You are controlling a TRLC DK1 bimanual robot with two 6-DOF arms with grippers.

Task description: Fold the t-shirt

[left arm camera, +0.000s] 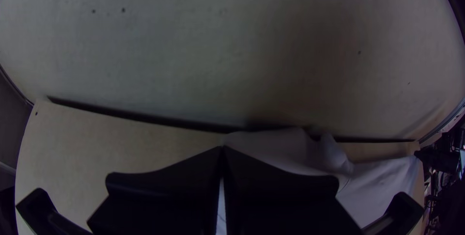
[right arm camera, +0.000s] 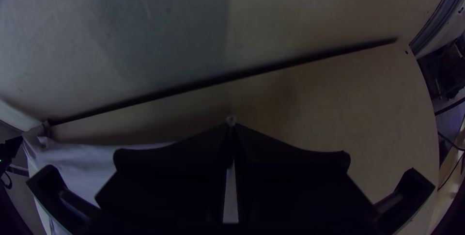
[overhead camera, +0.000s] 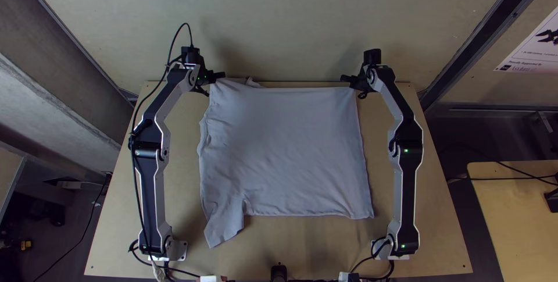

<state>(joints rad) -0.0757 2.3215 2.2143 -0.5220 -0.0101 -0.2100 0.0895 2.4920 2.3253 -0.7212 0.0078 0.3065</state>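
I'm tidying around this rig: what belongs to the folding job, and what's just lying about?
For the job:
- T-shirt, far edge held up
- wooden table under it
- left gripper and right gripper, at its far corners

Not part of it:
- wall poster
- side table
- small yellow object

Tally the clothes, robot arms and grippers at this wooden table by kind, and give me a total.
T-shirt: 1
Robot arms: 2
Grippers: 2
Total: 5
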